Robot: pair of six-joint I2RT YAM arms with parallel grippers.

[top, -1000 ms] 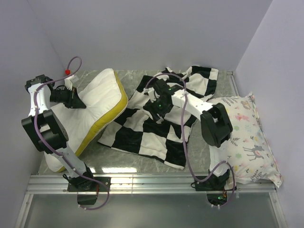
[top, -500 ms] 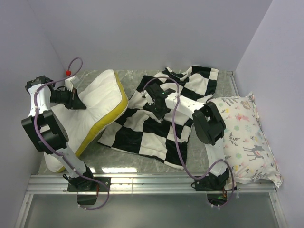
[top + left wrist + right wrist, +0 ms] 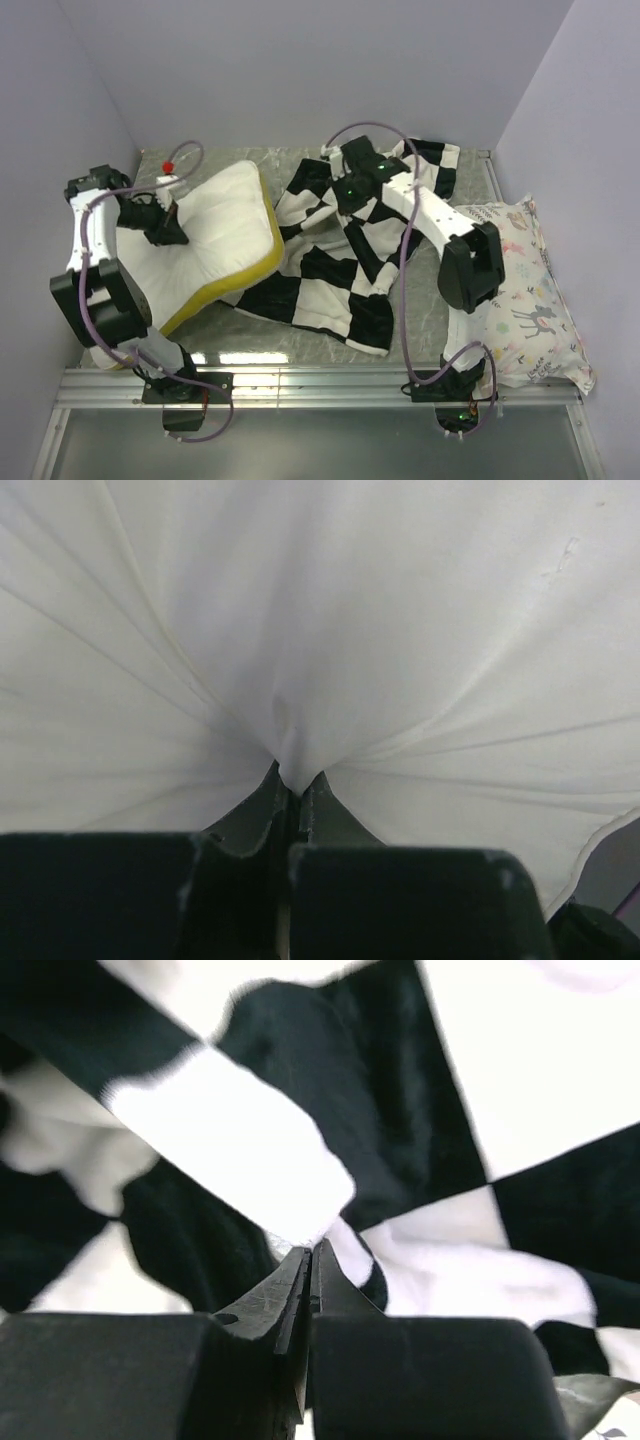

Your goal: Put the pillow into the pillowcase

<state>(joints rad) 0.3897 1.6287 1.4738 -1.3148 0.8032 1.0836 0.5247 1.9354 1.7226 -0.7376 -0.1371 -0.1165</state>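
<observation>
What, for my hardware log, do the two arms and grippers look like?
The left arm and right arm have white links, bulky black joints and looping mauve cables. The left gripper and right gripper have black tapered fingers.

Plain white on the pillow, with a yellow band along its edge. Big black and white checkerboard squares across the pillowcase. White again on the second pillow, printed with small deer and plants in pink, tan and dark green. Grey-green marbling on the table. Pale lilac on the walls. Black on the left gripper and right gripper. Purple on the cables.
</observation>
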